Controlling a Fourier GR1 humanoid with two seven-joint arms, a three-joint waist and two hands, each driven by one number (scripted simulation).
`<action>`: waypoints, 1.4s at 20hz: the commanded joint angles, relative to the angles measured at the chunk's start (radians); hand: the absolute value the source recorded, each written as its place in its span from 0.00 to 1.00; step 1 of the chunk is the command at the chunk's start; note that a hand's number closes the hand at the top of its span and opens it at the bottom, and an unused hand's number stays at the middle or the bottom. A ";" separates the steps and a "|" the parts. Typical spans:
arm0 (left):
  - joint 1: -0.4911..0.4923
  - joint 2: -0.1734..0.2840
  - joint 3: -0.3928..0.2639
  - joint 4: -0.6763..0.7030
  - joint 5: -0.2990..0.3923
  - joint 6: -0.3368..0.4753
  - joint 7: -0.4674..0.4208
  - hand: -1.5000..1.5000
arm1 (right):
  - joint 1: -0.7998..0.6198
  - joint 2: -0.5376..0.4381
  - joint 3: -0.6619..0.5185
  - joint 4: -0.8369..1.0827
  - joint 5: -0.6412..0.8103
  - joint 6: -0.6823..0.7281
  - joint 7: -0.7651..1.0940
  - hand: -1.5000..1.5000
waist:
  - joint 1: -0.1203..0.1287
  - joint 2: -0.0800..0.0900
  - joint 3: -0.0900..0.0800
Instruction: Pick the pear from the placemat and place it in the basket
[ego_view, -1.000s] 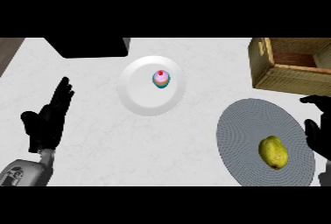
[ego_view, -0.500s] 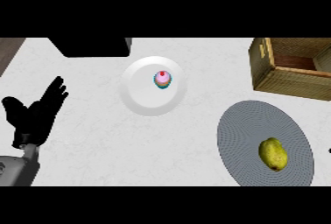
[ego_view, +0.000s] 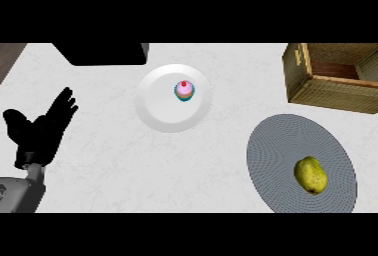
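**Left hand resting open, pear on the placemat**

The left hand (ego_view: 40, 131) shows at the left edge of the desk (ego_view: 111, 175), its grey forearm entering from the lower corner. The fingers are straight and spread wide, pointing up and a little to the right, and it holds nothing. The right hand is out of view. Near the middle stands a white plate (ego_view: 164, 117) with a small cupcake (ego_view: 184, 90). At the right, the pear (ego_view: 311, 174) lies on the round grey placemat (ego_view: 277, 150). The basket (ego_view: 332, 77) sits above it, apart.

Even bright light from above, white counter (ego_view: 111, 165) without glare, soft shading inside the basket (ego_view: 336, 75), faint shadows.
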 joint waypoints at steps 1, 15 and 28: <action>-0.020 -0.033 -0.012 0.007 -0.008 0.014 0.011 0.50 | 0.024 -0.182 -0.081 0.172 -0.006 0.099 0.117 0.00 | 0.012 0.003 0.002; -0.024 0.037 0.091 0.039 0.021 -0.120 0.011 0.50 | 0.033 -0.168 -0.048 0.561 0.187 0.705 -0.294 0.00 | 0.017 -0.003 0.004; 0.030 -0.031 0.074 -0.021 -0.053 -0.080 0.000 0.50 | 0.083 0.134 -0.022 0.407 0.247 0.483 -0.370 0.00 | 0.015 -0.004 0.001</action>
